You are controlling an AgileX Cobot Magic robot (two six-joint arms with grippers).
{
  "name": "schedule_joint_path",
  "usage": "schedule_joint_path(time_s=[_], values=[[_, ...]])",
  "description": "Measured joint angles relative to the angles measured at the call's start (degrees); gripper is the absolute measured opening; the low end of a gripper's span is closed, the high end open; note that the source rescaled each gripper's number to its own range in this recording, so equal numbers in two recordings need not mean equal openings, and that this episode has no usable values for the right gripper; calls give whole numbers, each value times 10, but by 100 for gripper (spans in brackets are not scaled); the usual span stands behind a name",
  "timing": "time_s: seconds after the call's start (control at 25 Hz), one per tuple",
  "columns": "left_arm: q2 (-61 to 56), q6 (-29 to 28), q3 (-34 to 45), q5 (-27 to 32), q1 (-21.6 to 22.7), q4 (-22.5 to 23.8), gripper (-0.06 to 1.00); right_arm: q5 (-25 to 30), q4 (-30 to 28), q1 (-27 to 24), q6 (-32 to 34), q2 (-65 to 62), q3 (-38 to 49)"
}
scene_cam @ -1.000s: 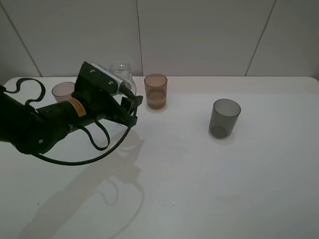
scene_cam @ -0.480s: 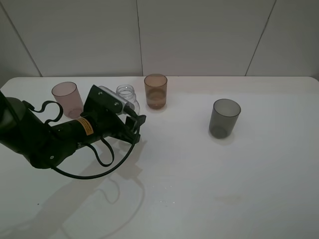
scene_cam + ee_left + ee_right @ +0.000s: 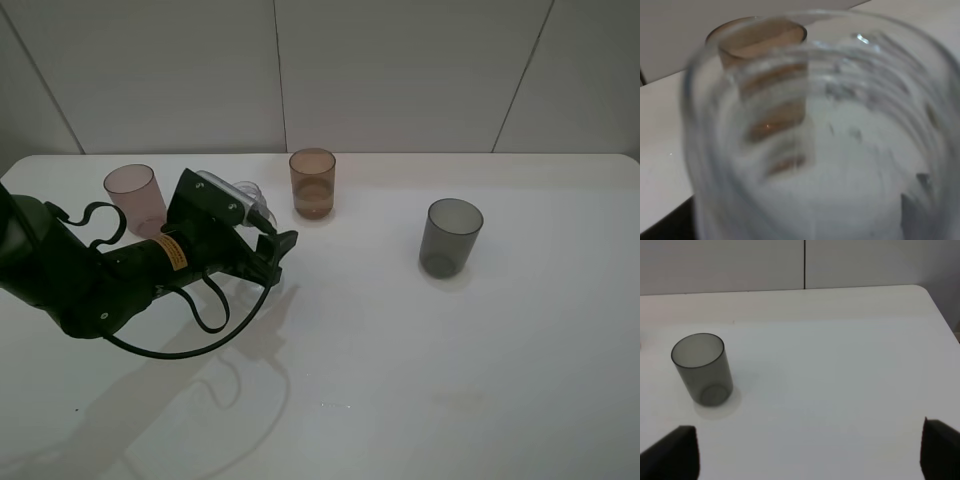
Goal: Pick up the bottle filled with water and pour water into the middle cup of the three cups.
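From my right wrist camera I see the smoky dark-grey tumbler [image 3: 702,369] standing upright and empty on the white table [image 3: 840,370], well apart from the table's rounded corner. My right gripper [image 3: 810,450] shows only as two dark fingertips [image 3: 675,452] at the frame's corners, spread wide, holding nothing.

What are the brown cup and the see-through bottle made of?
The brown cup looks like smooth tinted plastic: light passes through its amber wall. The bottle looks like clear plastic too, with moulded screw ridges around its neck, though thin glass can't be ruled out.
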Motion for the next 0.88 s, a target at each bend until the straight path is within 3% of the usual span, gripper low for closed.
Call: schedule_joint_path(time_s=[0.12,0.56,0.76,0.88], values=[[0,0,0,-1,0,0,99,0,0,0,0,0,0],[-83,0,1,5,0,-12,100,0,0,0,0,0,0],[-177,4,2,50,0,-37,100,0,0,0,0,0,0],[-245,8,3,111,0,-57,100,0,0,0,0,0,0]])
